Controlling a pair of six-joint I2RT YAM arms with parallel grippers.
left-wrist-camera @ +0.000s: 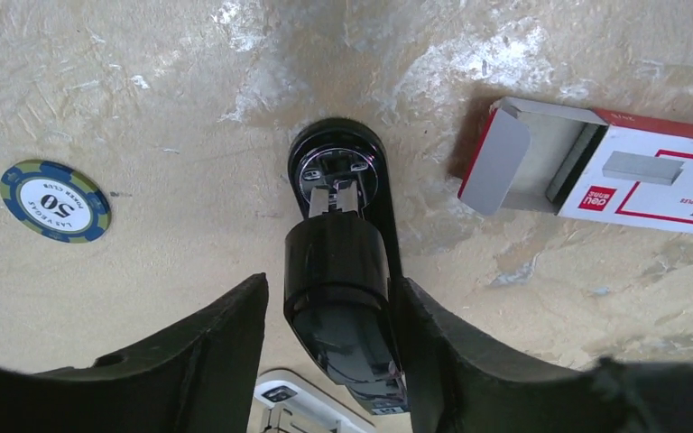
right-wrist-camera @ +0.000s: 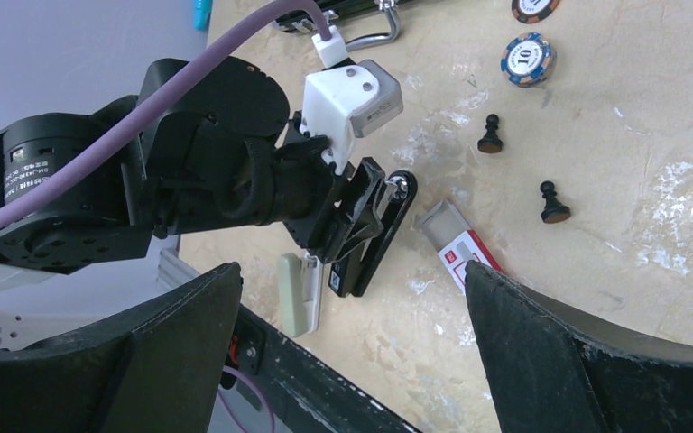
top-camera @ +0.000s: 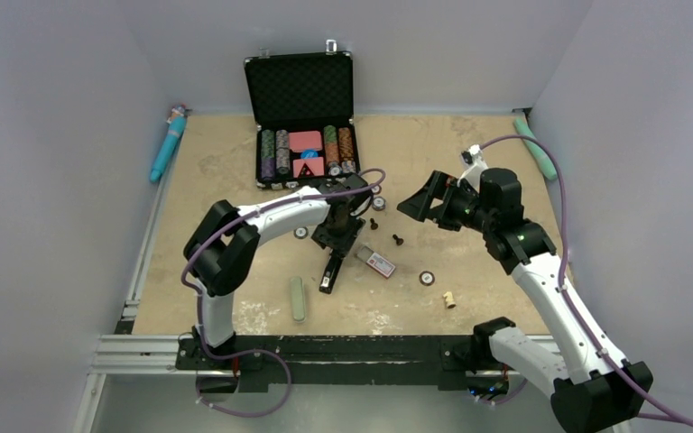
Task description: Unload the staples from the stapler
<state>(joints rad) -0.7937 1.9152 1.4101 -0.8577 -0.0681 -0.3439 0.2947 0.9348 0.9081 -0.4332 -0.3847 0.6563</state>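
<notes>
Stapler (left-wrist-camera: 338,271), glossy black plastic with a rounded nose and a chrome anvil plate (left-wrist-camera: 337,171), lies on the mottled chipboard table (top-camera: 469,153). The left gripper (left-wrist-camera: 329,298) is closing about its raised top arm. The left wrist view shows the red-and-white cardboard box (left-wrist-camera: 650,171) with its grey flap open, just right of the stapler. The top view shows the right gripper (top-camera: 422,206) spread wide, further right. The staples cannot be made out.

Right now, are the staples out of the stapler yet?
Not yet. Done: the stapler looks hinged open. In hand: the left pincer straddles its top. Left: no loose staples show on the table, so pulling them out remains. The right pincer hovers open.
</notes>
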